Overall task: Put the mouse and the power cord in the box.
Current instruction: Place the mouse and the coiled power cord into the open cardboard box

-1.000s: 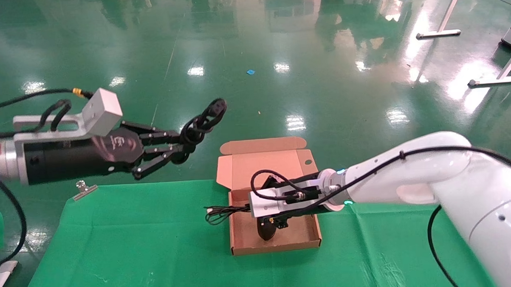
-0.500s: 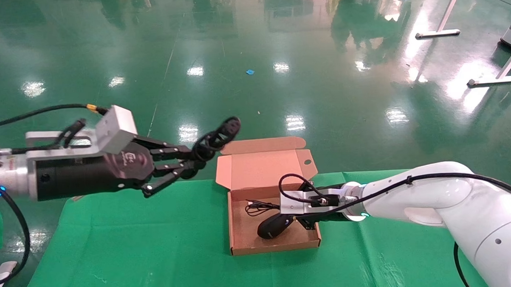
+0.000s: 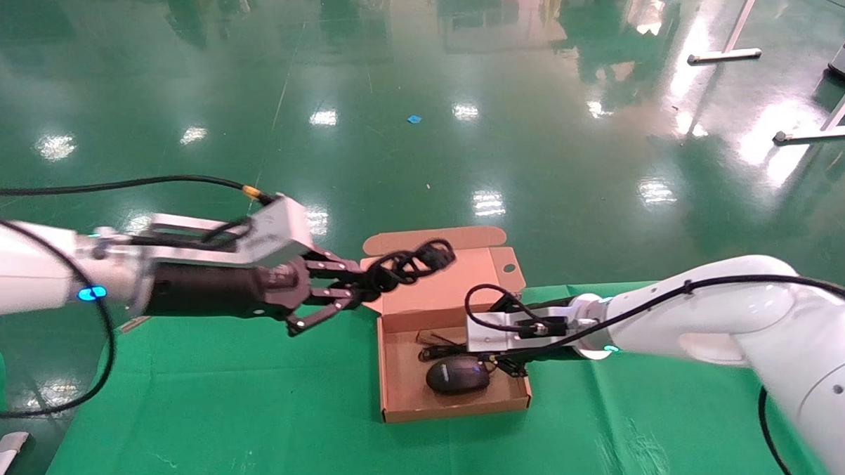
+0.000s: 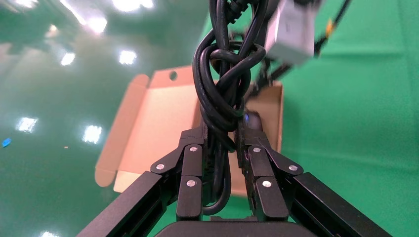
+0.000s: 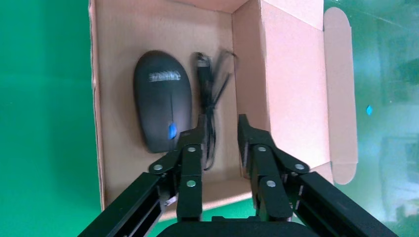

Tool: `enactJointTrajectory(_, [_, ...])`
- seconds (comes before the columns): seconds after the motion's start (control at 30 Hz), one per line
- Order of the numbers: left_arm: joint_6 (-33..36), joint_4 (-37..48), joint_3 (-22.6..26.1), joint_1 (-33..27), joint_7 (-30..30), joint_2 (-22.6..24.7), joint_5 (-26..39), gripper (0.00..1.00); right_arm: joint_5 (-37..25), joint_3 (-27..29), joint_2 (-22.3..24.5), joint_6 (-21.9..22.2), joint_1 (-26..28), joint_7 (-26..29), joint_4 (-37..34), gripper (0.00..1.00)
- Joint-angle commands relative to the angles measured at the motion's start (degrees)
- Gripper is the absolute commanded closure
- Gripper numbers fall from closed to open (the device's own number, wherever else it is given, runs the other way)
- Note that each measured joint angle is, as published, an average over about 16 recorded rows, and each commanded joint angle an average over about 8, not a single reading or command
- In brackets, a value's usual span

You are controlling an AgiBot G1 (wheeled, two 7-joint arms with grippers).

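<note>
The left hand [image 3: 357,290] is clenching the bundled power cord [image 3: 411,260] in the air over the box's [image 3: 454,407] open lid. The right hand [image 5: 219,129], released, is hovering above the mouse [image 3: 457,375] lying inside the box, so the cord alone is awaiting placement.

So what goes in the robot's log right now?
mouse: in box | left gripper: holding power cord above box | right gripper: open, empty

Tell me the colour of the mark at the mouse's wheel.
Blue, on the black mouse; it shows best in the right wrist view.
</note>
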Motion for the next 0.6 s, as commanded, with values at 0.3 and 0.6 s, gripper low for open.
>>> enactJointTrajectory(0.3, [-8.9, -25.7, -5.3, 10.4, -10.2, 3.0, 10.8, 1.00, 2.3, 1.2, 7.9, -11.7, 6.1, -9.2, -1.8, 0.00])
enactJointTrajectory(0.6, [-21.4, -57.1, 0.3, 28.3, -23.8, 3.1, 12.0, 1.00, 2.0, 1.3, 18.0, -19.4, 11.6, -14.3, -4.0, 0.00])
